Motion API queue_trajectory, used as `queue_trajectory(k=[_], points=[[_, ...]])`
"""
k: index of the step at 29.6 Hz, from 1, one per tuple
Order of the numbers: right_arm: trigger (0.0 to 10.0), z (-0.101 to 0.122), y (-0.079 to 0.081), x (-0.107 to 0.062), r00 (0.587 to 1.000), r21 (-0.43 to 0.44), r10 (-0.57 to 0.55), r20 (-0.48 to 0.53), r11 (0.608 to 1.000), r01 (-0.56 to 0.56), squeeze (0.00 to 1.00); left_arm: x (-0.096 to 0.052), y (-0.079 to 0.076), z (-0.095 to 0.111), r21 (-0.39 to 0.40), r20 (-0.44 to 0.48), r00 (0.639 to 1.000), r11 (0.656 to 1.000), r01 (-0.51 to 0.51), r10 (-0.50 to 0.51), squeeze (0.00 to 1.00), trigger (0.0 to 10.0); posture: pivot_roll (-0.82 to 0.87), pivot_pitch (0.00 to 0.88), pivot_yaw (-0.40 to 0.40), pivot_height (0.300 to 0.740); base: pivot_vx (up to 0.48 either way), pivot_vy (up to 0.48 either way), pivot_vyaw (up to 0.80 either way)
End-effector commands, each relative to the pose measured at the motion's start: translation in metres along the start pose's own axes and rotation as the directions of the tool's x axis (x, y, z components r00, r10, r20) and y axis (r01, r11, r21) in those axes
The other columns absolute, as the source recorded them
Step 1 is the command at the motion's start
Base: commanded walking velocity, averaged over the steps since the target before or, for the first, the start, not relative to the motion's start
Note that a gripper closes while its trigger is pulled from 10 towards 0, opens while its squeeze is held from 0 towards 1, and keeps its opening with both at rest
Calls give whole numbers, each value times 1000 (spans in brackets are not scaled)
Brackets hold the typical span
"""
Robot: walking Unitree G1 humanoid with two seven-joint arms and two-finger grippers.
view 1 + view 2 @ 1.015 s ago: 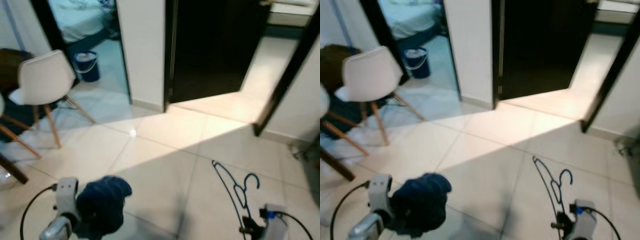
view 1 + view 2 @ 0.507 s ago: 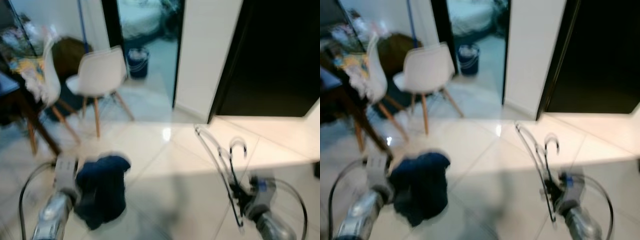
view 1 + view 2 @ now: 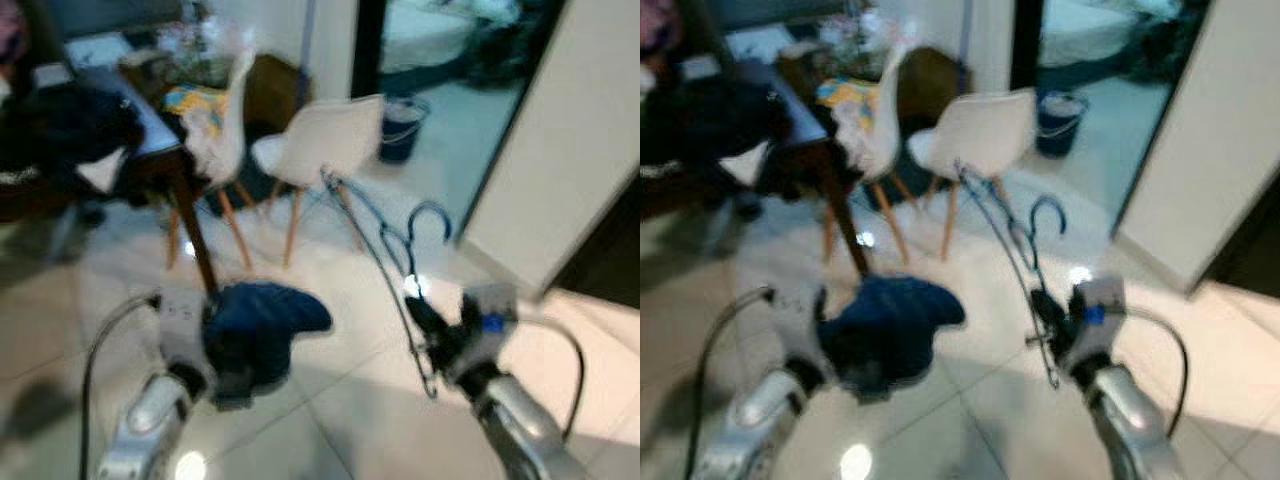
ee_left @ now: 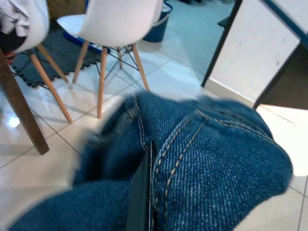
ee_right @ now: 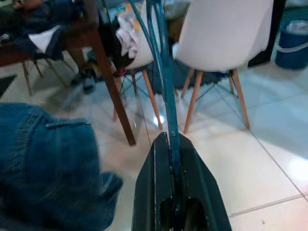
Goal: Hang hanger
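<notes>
A blue wire hanger [image 3: 385,240] stands upright in front of me, hook [image 3: 430,215] at the top. My right gripper [image 3: 425,325] is shut on its lower wire, and the right wrist view looks along the hanger [image 5: 163,72] rising from the fingers [image 5: 154,183]. My left gripper [image 3: 215,345] is shut on a bundle of blue jeans [image 3: 265,320] held over the tiled floor. The denim [image 4: 216,154] wraps around one black finger [image 4: 142,192] in the left wrist view.
Two white chairs [image 3: 320,150] on wooden legs stand ahead beside a dark wooden table [image 3: 150,160] loaded with clutter and dark cloth [image 3: 60,130]. A blue bucket [image 3: 400,130] sits in a doorway behind them. A white wall [image 3: 580,150] rises at the right.
The camera has swung left, bringing the table and chairs into view. Both arms have risen in the picture, still holding the hanger and the jeans.
</notes>
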State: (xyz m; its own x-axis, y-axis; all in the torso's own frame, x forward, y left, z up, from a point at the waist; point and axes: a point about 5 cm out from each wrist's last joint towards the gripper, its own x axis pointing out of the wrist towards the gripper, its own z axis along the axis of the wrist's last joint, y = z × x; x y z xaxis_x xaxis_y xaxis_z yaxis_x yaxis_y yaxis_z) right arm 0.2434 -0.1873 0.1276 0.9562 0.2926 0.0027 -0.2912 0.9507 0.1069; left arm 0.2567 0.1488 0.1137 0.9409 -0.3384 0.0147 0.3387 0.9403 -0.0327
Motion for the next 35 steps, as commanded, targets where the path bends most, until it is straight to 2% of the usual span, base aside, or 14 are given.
queue_trajectory(k=[1, 3, 8, 12, 16, 18, 20, 27, 32, 35], points=[[10000, 0, 2, -2, 1000, 95, -22, 15, 995, 21, 0, 1, -2, 2, 7, 13, 1000, 1000, -6, 6, 0, 10000, 7, 127, -36, 740, 285, 0, 700], [10000, -1, -4, 2, 999, 145, -45, 32, 989, 40, 0, 8, -1, 5, 20, 22, 1000, 1000, -1, 1, 0, 10000, 11, 129, -39, 740, 285, 0, 700], [10000, 3, -5, 2, 998, 144, -59, 23, 988, 55, 0, 5, -2, 10, 40, 7, 1000, 999, 1, -1, 0, 10000, 12, 132, -35, 740, 286, 0, 703], [10000, 5, -10, -3, 996, 166, -87, 19, 983, 82, 0, 5, 4, 15, 15, -1, 999, 999, -49, 49, 0, 10000, 11, 141, -34, 740, 289, 0, 688], [10000, 10, -31, -3, 979, 183, -202, 39, 964, 191, 0, 13, 31, 19, 15, 26, 979, 979, -202, 202, 0, 10000, 2, 145, -26, 740, 281, 0, 683], [10000, 13, -36, -3, 972, 171, -229, 48, 961, 218, 0, 11, 44, 19, 28, 25, 962, 962, -271, 271, 0, 10000, 1, 143, -22, 740, 274, 0, 688], [10000, 14, -41, -4, 969, 147, -244, 46, 961, 235, 0, 8, 50, 17, 32, 13, 954, 954, -299, 298, 0, 10000, 6, 143, -23, 740, 262, 0, 688], [10000, 11, -51, -11, 965, 87, -264, 7, 961, 262, 0, -4, 59, 12, 24, -32, 947, 947, -319, 320, 0, 10000, 7, 150, -26, 740, 258, 0, 688], [10000, 9, -51, -16, 960, 101, -280, -4, 955, 279, 0, -3, 60, 9, 28, -63, 948, 950, -312, 313, 0, 10000, 8, 154, -24, 740, 256, 0, 688], [10000, 13, -48, -14, 961, 142, -276, 39, 953, 268, 0, 5, 53, 12, 69, -52, 969, 969, -236, 240, 0, 10000, 3, 159, -21, 740, 255, 0, 458]])
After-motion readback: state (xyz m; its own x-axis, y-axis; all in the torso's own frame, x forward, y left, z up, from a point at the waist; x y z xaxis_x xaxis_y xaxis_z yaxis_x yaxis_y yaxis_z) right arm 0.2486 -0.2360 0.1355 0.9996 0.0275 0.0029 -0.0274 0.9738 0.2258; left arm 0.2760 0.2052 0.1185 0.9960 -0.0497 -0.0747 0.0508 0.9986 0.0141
